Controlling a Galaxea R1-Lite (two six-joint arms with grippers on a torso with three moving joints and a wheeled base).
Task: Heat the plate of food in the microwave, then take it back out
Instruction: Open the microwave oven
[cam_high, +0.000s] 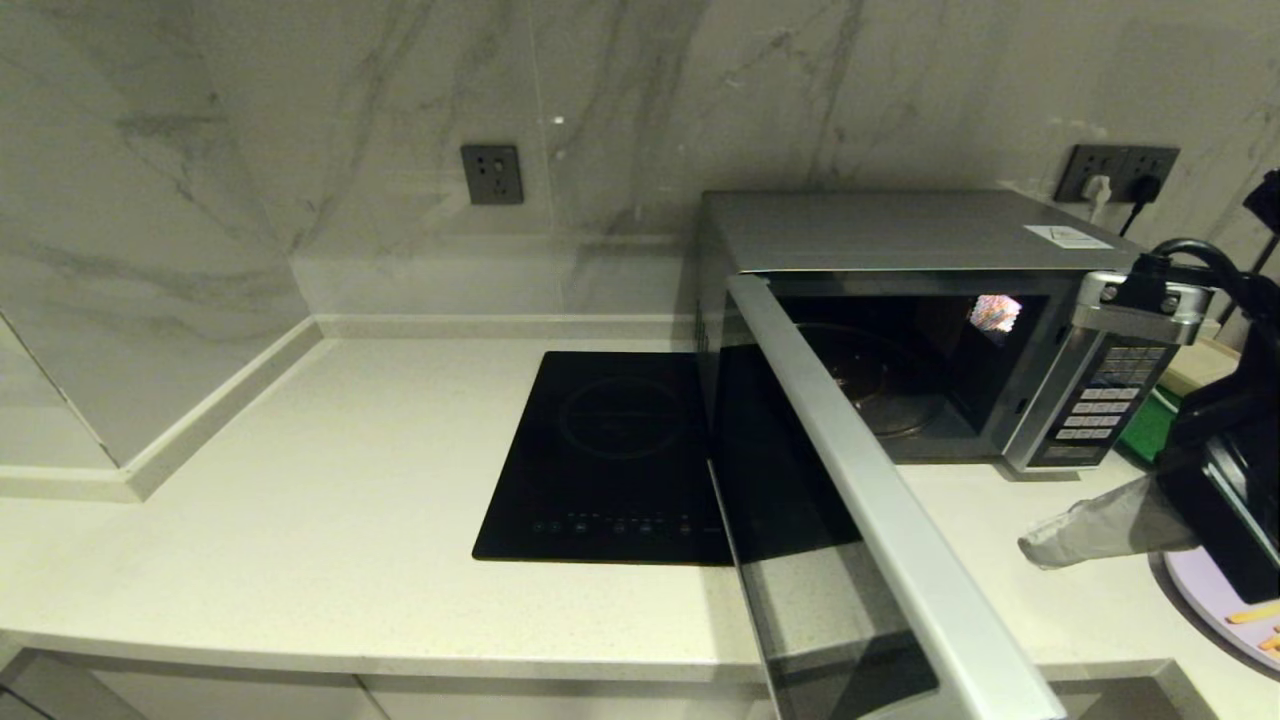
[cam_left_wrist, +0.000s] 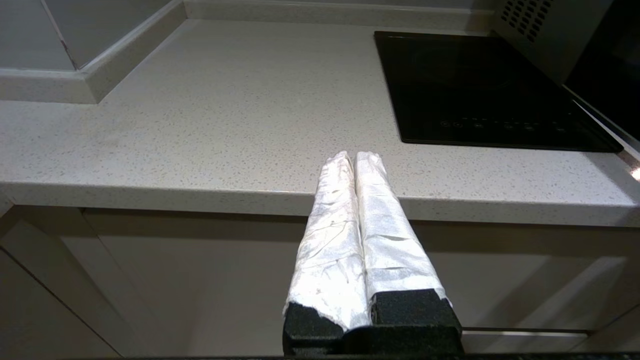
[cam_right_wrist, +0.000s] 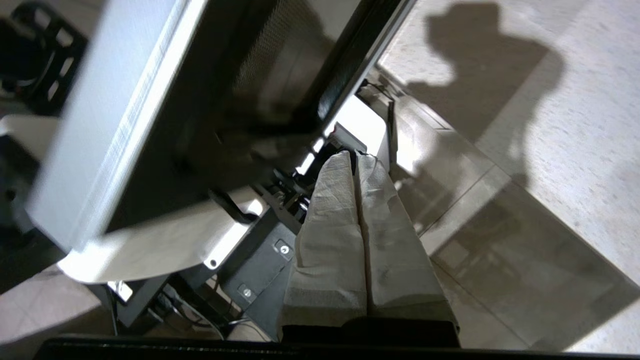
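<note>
You had dim, greenish light; the microwave (cam_high: 900, 330) door blurred, hard shadows beside it on the desk (cam_right_wrist: 575, 125).

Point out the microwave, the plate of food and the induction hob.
microwave (cam_high: 900, 225): head view, on its silver top panel.
plate of food (cam_high: 1215, 600): head view, on the bare lilac surface near the fries.
induction hob (cam_high: 600, 470): head view, on its black glass.

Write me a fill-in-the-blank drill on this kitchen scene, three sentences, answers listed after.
1. The door of the microwave stands ___.
2. The plate of food lies on the counter at the robot's ___ side, under the right gripper.
3. The black induction hob sits on the side of the microwave toward the robot's ___.

Missing words: open; right; left
</note>
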